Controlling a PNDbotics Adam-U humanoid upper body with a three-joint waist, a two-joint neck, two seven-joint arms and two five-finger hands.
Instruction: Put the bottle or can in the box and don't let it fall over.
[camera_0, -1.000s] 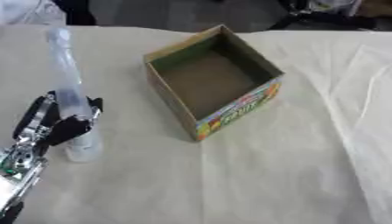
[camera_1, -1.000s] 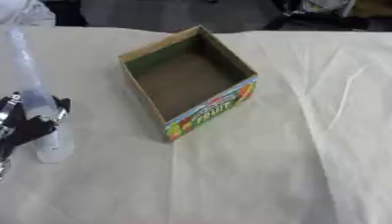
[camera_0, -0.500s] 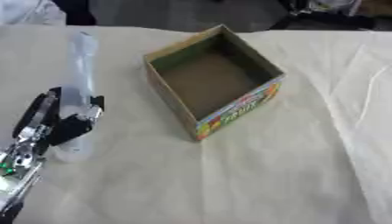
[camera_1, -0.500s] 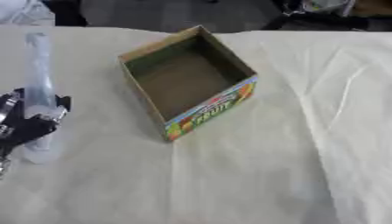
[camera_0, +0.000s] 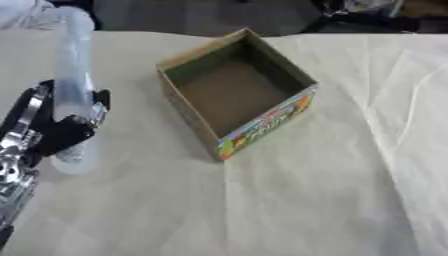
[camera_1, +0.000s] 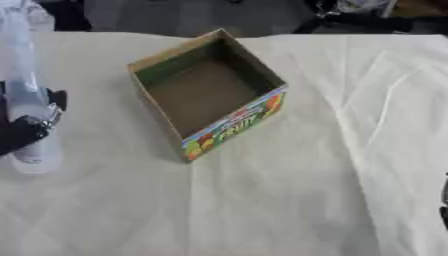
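- We find the left hand (camera_0: 54, 131) at the left side of the table, its arm coming in from the lower left corner and rising toward the bottle.
- Its dark fingers (camera_0: 68, 134) are curled round the lower part of the bottle (camera_0: 73, 75), so we record the hand as clamped on it.
- The bottle is tall, pale and translucent. It is held nearly upright with its top leaning slightly toward the far edge. Its base is above the cloth.
- The box (camera_0: 238, 92) is an open cardboard carton with a colourful printed side, set askew near the table's middle. We see its brown floor with nothing resting on it.
- The bottle is outside the box, to its left and clearly apart from its near wall.
- The cream cloth (camera_0: 350, 190) covers the table and shows long creases on the right.
- Of the right hand we see only a dark sliver at the right edge of the right eye view (camera_1: 444, 200); we cannot tell its state.
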